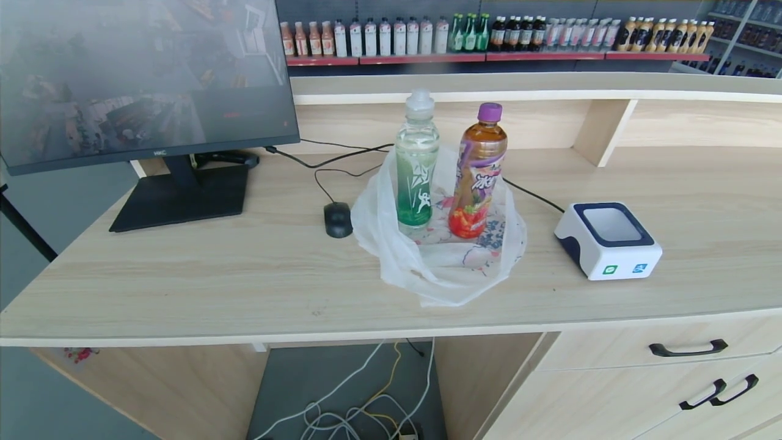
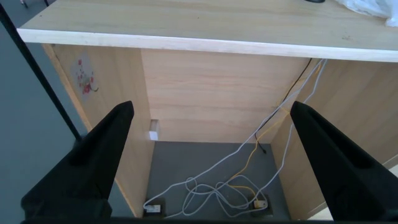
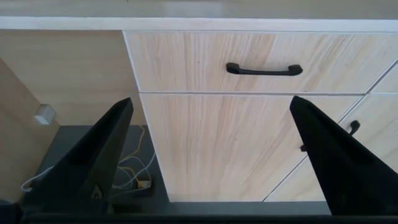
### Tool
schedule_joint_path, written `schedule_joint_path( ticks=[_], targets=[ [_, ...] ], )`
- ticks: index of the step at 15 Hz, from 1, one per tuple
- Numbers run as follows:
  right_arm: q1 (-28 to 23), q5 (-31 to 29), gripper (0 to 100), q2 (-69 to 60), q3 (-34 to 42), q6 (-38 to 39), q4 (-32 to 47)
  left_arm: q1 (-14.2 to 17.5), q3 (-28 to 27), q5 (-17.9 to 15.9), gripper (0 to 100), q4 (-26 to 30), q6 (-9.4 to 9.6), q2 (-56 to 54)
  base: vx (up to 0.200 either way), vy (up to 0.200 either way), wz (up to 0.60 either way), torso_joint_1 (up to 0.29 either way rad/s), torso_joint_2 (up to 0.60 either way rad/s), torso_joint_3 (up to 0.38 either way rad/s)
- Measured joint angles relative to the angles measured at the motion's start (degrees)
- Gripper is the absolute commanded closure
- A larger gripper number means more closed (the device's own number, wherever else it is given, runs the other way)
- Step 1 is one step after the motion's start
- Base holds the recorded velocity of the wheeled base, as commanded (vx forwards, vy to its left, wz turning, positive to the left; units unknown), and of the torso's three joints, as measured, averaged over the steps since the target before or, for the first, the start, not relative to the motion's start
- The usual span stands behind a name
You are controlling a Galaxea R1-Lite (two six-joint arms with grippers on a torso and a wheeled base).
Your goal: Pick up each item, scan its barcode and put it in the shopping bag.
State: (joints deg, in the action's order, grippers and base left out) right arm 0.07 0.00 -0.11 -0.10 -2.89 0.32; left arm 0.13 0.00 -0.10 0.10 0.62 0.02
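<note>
Two upright in shopping bag (image 1: 391, 256): green bottle (image 1: 417, 165), tea bottle (image 1: 478, 177); mouse (image 1: 338, 219), scanner (image 1: 608, 241) flanking. Left pincer (image 2: 211, 109), right pincer (image 3: 210, 102) spread wide, empty.

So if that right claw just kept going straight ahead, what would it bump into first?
Most likely the wooden cabinet front, just below the black handle. The right claw is open and aimed at it with nothing between, though the gap is hard to judge.
</note>
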Motion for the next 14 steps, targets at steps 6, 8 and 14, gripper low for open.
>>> schedule_joint_path(
  ticks=[6,8,14],
  targets=[
    [-0.05,0.00,0,0.00,0.00,-0.22,-0.05,0.00,0.00,0.02,0,0.01,-0.11,0.00,0.000,-0.200,0.00,0.004,0.00,0.002],
    [0.04,0.00,0,0.00,0.00,-0.34,0.00,0.07,0.00,0.00,0,0.00,-0.16,0.00,0.000,-0.200,0.00,0.000,0.01,0.005],
    [0.00,0.00,0,0.00,0.00,-0.26,0.01,0.02,0.00,0.02,0,0.00,-0.18,0.00,0.000,-0.200,0.00,0.002,0.00,0.003]
  ],
)
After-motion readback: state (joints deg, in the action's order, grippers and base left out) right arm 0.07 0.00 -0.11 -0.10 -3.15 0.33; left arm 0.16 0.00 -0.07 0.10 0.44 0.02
